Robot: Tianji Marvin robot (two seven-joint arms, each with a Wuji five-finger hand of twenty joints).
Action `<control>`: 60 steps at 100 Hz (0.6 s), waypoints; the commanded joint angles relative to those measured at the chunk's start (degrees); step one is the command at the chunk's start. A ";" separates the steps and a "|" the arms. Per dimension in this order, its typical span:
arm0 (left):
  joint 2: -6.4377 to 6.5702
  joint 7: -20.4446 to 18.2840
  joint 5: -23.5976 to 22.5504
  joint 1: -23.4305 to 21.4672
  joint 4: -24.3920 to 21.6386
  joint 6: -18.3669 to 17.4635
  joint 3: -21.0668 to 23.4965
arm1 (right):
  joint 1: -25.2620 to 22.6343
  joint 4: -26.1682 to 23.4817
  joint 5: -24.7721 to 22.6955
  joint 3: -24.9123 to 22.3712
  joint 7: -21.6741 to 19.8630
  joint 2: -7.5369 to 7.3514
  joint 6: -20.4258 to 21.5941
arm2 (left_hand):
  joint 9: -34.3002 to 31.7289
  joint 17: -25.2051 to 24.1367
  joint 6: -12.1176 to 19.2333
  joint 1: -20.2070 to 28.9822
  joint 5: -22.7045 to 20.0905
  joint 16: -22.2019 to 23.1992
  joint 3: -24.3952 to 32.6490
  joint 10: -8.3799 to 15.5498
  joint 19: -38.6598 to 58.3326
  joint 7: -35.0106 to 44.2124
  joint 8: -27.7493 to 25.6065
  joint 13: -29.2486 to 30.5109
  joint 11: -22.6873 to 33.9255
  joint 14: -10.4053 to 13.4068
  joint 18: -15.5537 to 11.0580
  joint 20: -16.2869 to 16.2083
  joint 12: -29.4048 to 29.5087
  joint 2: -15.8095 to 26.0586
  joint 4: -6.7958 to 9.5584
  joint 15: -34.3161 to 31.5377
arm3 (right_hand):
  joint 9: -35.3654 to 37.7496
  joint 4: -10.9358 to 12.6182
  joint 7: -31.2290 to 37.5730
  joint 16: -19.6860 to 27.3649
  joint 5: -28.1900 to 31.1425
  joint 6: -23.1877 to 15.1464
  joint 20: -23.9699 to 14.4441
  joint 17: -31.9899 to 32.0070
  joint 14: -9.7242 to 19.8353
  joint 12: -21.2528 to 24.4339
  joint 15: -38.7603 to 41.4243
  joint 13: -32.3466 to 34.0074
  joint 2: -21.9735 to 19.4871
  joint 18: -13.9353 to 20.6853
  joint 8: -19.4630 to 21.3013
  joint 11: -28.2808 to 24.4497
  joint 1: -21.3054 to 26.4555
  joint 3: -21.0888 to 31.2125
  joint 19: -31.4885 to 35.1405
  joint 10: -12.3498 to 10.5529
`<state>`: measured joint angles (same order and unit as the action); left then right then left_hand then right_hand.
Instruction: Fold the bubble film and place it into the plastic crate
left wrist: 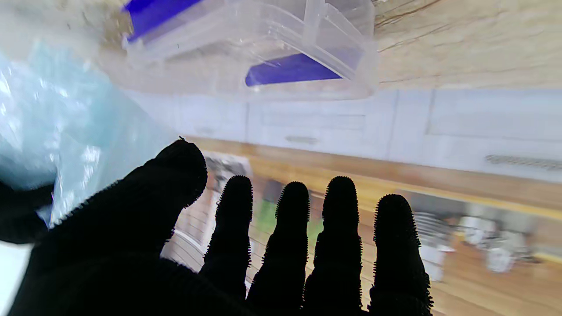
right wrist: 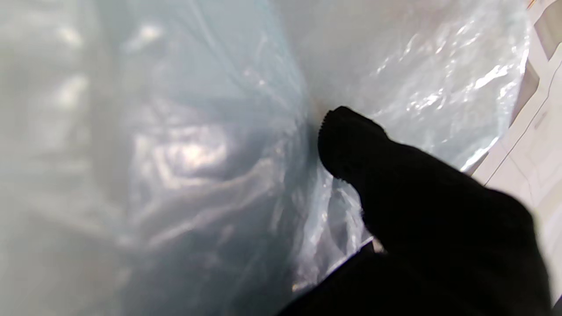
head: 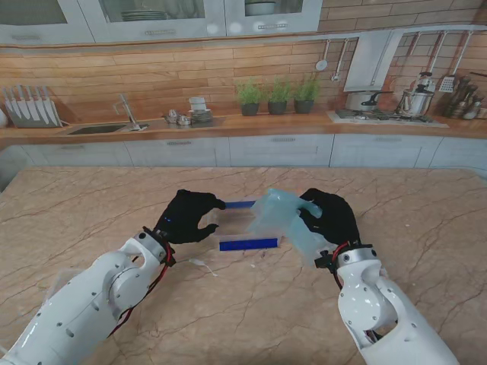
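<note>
The pale blue bubble film (head: pixel 283 219) is bunched up and held by my right hand (head: pixel 329 217), which is shut on it just right of the crate; part of the film hangs over the crate's right end. In the right wrist view the film (right wrist: pixel 184 153) fills nearly everything, with my thumb (right wrist: pixel 395 184) pressed against it. The clear plastic crate (head: pixel 237 225) with two blue handles (head: pixel 248 244) sits on the table between my hands. My left hand (head: pixel 186 216) is open at the crate's left end; its fingers (left wrist: pixel 290 237) are spread apart near the crate (left wrist: pixel 263 48).
The marble table (head: pixel 243 304) spreads around the crate. A small scrap of clear film (head: pixel 199 263) lies near my left wrist. Beyond the table's far edge runs a kitchen counter (head: pixel 243 125) with a sink, plants and pots.
</note>
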<state>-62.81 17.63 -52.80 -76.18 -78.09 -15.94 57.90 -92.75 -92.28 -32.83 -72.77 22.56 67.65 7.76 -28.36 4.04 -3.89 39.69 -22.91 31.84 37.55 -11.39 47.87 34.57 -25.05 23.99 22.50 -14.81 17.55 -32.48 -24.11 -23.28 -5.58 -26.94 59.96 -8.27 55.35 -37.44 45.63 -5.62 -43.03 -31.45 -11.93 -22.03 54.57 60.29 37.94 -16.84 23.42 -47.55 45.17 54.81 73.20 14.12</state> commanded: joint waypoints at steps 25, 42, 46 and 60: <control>-2.78 4.21 8.89 -6.78 -3.23 3.47 7.04 | 10.09 3.66 0.51 5.95 -4.26 -0.17 -0.61 | 1.53 -0.65 -1.83 1.85 0.43 -2.50 -5.59 -2.75 -4.67 -6.32 2.29 -3.02 -4.82 -2.25 -1.44 4.78 2.24 2.52 2.47 3.35 | -0.46 -0.12 1.84 -0.98 -1.21 -2.68 -0.51 1.09 -0.07 -0.88 2.71 0.02 -2.79 3.10 0.65 -2.03 1.69 -0.80 0.91 0.37; -4.09 8.95 11.38 -8.62 -3.74 3.74 9.20 | 16.89 8.81 1.20 10.64 -5.45 0.14 0.04 | 0.11 0.55 -2.00 2.08 -1.06 -2.52 -6.23 -3.29 -2.46 -7.08 2.55 -1.97 -5.03 -2.71 -0.56 4.54 2.39 2.40 2.61 3.02 | -0.22 -0.22 1.85 -0.93 -1.34 -3.05 -0.37 0.95 0.48 -0.76 2.73 0.36 -2.87 3.50 0.39 -2.16 1.38 -1.02 0.71 -0.05; -4.15 9.02 11.68 -8.95 -4.04 3.63 9.59 | 18.57 10.48 1.06 11.84 -5.31 0.27 0.63 | 0.06 0.52 -2.01 2.10 -1.08 -2.54 -6.33 -3.34 -2.27 -7.26 2.61 -2.02 -5.14 -2.81 -0.53 4.53 2.44 2.51 2.61 3.03 | -0.21 -0.24 1.88 -0.90 -1.37 -3.20 -0.33 0.93 0.63 -0.71 2.70 0.47 -3.00 3.57 0.32 -2.17 1.28 -1.03 0.64 -0.28; -4.14 9.40 11.42 -9.48 -4.50 3.50 10.20 | 23.82 16.26 0.02 15.98 -4.47 0.72 2.70 | -0.21 0.51 -1.97 2.18 -1.43 -2.59 -6.88 -3.35 -1.83 -7.69 2.71 -1.88 -5.32 -2.89 -0.34 4.62 2.47 2.64 2.61 2.95 | -0.25 -0.20 2.27 -0.70 -1.84 -3.96 -0.06 0.63 1.40 -0.50 2.42 0.64 -3.61 4.04 0.21 -2.28 0.90 -1.30 0.27 -1.07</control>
<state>-66.85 26.68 -41.10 -85.18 -82.18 -12.46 68.19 -70.26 -76.48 -32.11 -57.28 17.96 67.50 9.99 -28.44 4.43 -5.67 40.93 -23.77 29.85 31.99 -14.04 44.83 29.16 -22.92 22.42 18.26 -17.14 17.52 -28.20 -21.92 -22.61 -4.45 -24.24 59.96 -8.27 55.36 -37.47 44.95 -7.27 -43.03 -31.40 -11.40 -22.04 55.23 60.29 37.32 -16.35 23.44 -48.23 45.13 54.12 73.21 13.55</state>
